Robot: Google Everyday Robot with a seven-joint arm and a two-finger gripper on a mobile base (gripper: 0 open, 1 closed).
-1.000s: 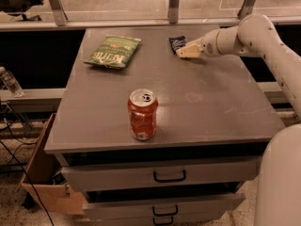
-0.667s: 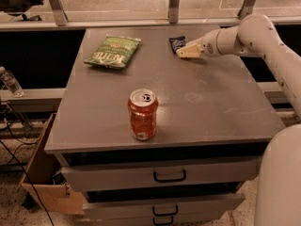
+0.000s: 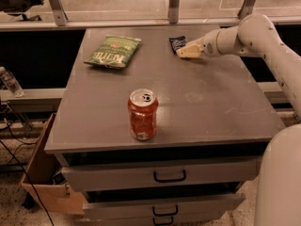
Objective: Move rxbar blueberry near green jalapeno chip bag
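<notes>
Nothing is visibly shifting from a second ago: the arm is holding the same reach across the back right of the table [image 3: 211,107], and the packages are lying where they were. The gripper [image 3: 187,52] is sitting low at the right edge of the rxbar blueberry [image 3: 177,43], touching or just overlapping it, and whether the claw is open, closed or already gripping the wrapper cannot be told from this view. The bar is lying flat near the far edge of the table, well apart from the green jalapeno chip bag [image 3: 113,52], which is resting flat toward the back left corner. The step in hand is probably securing the bar, and doing it well is likely meaning pinching the thin wrapper across its short width, lifting it only slightly, and carrying it left along the back of the table, setting it down just beside the bag rather than on it. The orange soda can [image 3: 142,114] is standing upright near the front, out of that path. As for containers, the drawers [image 3: 169,175] below the tabletop are sitting nearly shut with contents hidden, the cardboard box [image 3: 44,182] on the floor at the left is showing part of its inside, and a plastic bottle [image 3: 10,82] is standing off to the far left.
</notes>
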